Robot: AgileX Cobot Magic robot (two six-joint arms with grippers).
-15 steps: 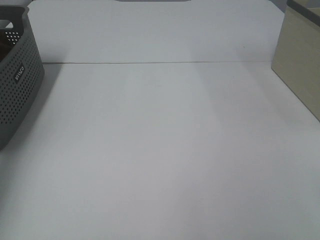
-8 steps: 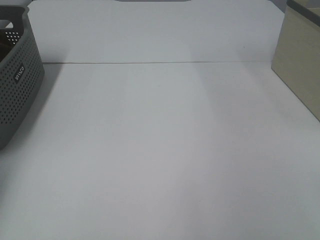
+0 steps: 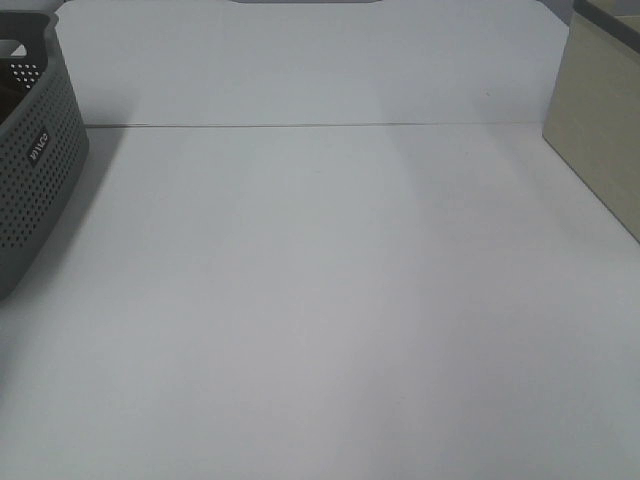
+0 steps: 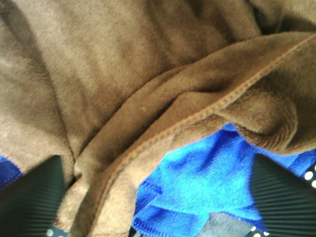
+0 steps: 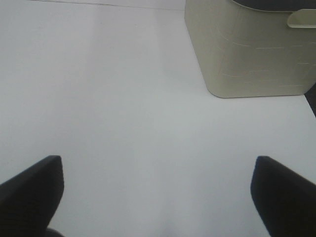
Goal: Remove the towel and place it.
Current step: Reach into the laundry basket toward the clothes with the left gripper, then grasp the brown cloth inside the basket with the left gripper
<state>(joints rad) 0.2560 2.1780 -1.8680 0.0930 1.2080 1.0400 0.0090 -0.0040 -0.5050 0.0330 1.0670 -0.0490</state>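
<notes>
Towel (image 4: 123, 64) (brown, bunched) lies ungripped inside spread left gripper (image 4: 157, 162); right gripper (image 5: 157, 160) gapes empty.

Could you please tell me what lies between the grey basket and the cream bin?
Only bare white table separates basket and bin, in the exterior high view.

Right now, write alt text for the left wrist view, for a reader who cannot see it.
A crumpled dark brown towel fills most of the close-up, its stitched hem curving through the frame. A bright blue cloth shows from under its fold, and the left gripper stands open, its dark fingers wide apart around the folds.
</notes>
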